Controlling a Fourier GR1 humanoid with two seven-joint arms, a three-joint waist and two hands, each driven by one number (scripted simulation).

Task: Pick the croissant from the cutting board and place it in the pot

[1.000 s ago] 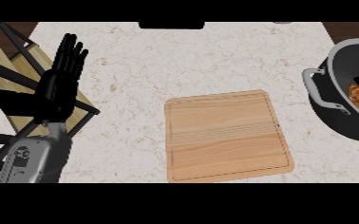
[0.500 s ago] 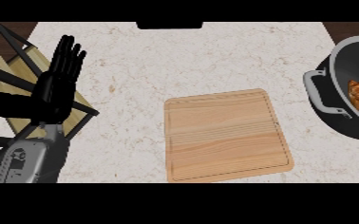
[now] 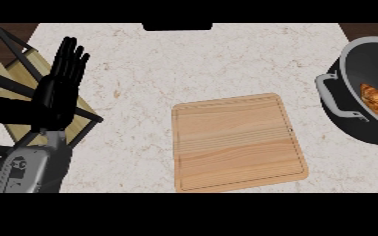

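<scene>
The wooden cutting board [image 3: 236, 142] lies bare in the middle of the counter. At the right edge stands the dark pot [image 3: 353, 75] with a grey handle [image 3: 332, 97], partly cut off by the view. A golden-brown piece of the croissant [image 3: 370, 96] shows inside the pot. My left hand [image 3: 59, 87] rests at the far left, fingers straight and pointing up, far from the board. The right hand does not show.
The speckled light counter [image 3: 199, 65] spreads around the board. A wooden and black frame [image 3: 22, 75] sits at the left edge behind my left hand. A dark object [image 3: 177, 26] touches the counter's far edge.
The left hand has shifted slightly; board and pot stay where they were.
</scene>
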